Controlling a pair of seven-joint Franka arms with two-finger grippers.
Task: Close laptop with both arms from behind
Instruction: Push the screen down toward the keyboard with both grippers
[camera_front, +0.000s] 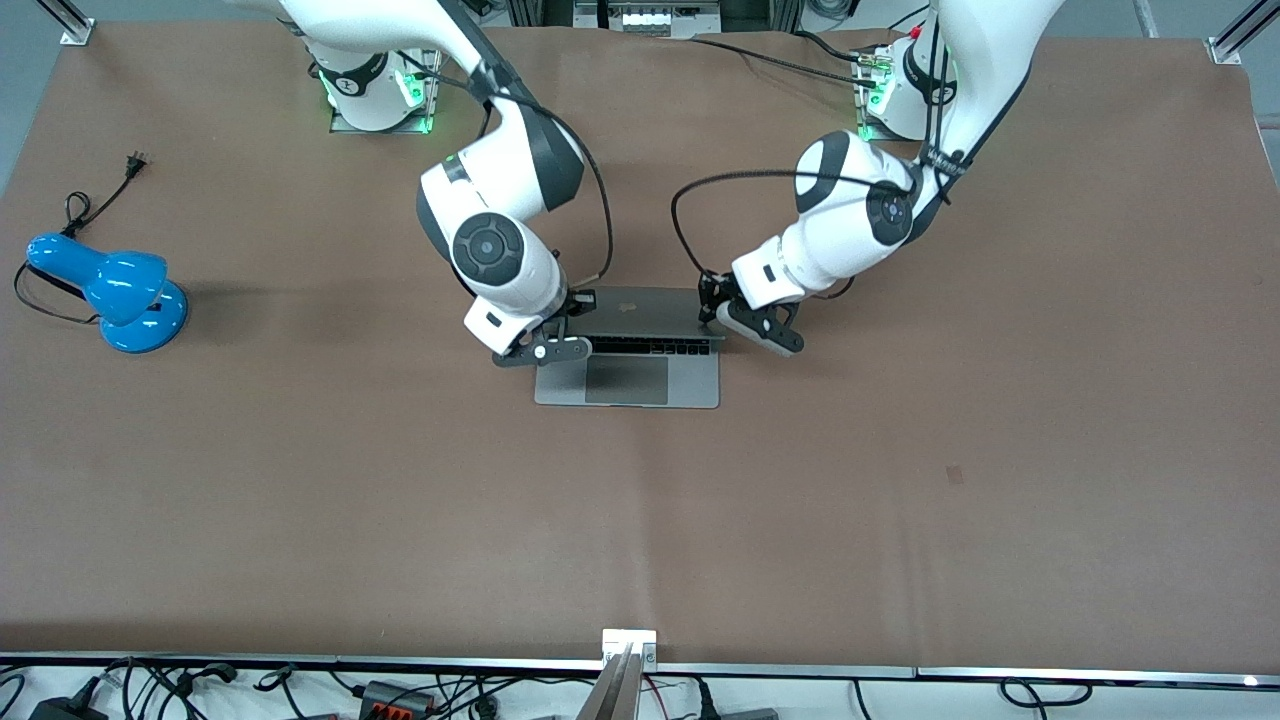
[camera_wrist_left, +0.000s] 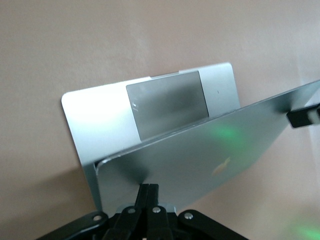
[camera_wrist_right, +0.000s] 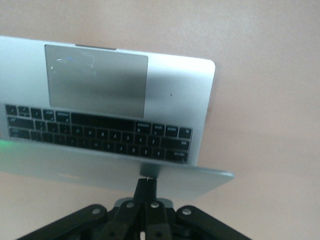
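Nearest the front camera lies the laptop's (camera_front: 628, 350) palm rest and trackpad (camera_front: 626, 380), at mid-table on the brown table (camera_front: 640, 520). Its lid (camera_front: 640, 305) is tipped partway forward over the keyboard, so the closing is under way, not finished. At 9 o'clock of the lid sits the right gripper (camera_front: 560, 322), at the lid's corner toward the right arm's end; at 3 o'clock the left gripper (camera_front: 722, 312) meets the other corner. A blue desk lamp (camera_front: 110, 290) lies well apart, at 9 o'clock from the laptop, toward the right arm's end.

From the left wrist camera, the left gripper's fingers (camera_wrist_left: 148, 192) are pressed together and their tips touch the lid's back (camera_wrist_left: 200, 160) near a corner; they grasp nothing, only push. The trackpad (camera_wrist_left: 167, 110) shows above the lid's edge, and the right gripper's tip (camera_wrist_left: 305, 116) shows at 3 o'clock on the lid's other end.

From the right wrist camera, the right gripper's fingers (camera_wrist_right: 146, 187) are likewise clenched together, tips against the lid's back edge (camera_wrist_right: 165, 172), with the keyboard (camera_wrist_right: 100, 132) uncovered at 12 o'clock.

My judgement: the next move calls for both arms pushing forward and down evenly, keeping the lid level until it meets the base.
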